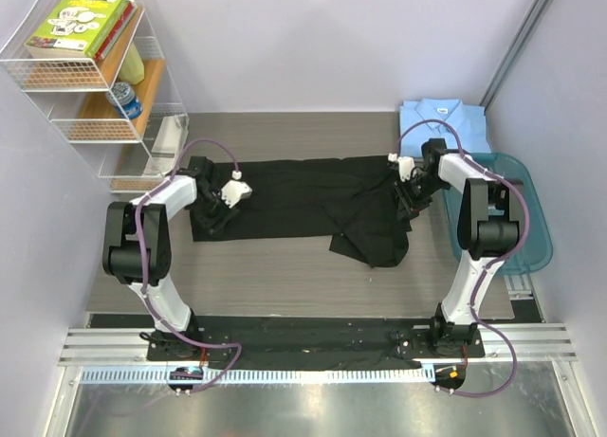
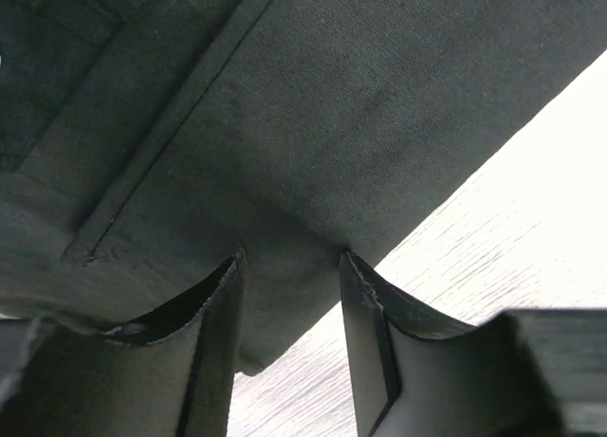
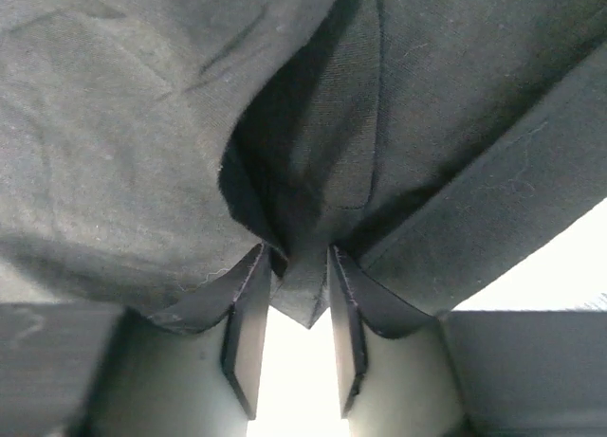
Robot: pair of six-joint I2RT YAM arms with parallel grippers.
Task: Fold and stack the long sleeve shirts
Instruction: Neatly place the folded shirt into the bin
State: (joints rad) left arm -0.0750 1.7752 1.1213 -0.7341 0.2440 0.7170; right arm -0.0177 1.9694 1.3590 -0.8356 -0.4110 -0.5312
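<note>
The black long sleeve shirt [image 1: 303, 205] lies spread across the middle of the table, with a fold bunched at its right front. My left gripper [image 1: 228, 196] is at the shirt's left end. In the left wrist view its jaws [image 2: 289, 259] stand apart astride the shirt's edge [image 2: 285, 124], and the cloth there is flat, not bunched. My right gripper [image 1: 406, 187] is at the shirt's right end. It [image 3: 299, 252] is part open around a gathered point of black cloth [image 3: 308, 295] that sticks out between the fingers. The light blue shirt [image 1: 441, 124] lies folded at the back right.
A teal plastic tub [image 1: 522, 219] sits at the right edge, beside the right arm. A wire shelf [image 1: 95, 86] with books and a small jar stands at the back left. Walls close in both sides, and a metal rail [image 1: 313, 347] runs along the near edge.
</note>
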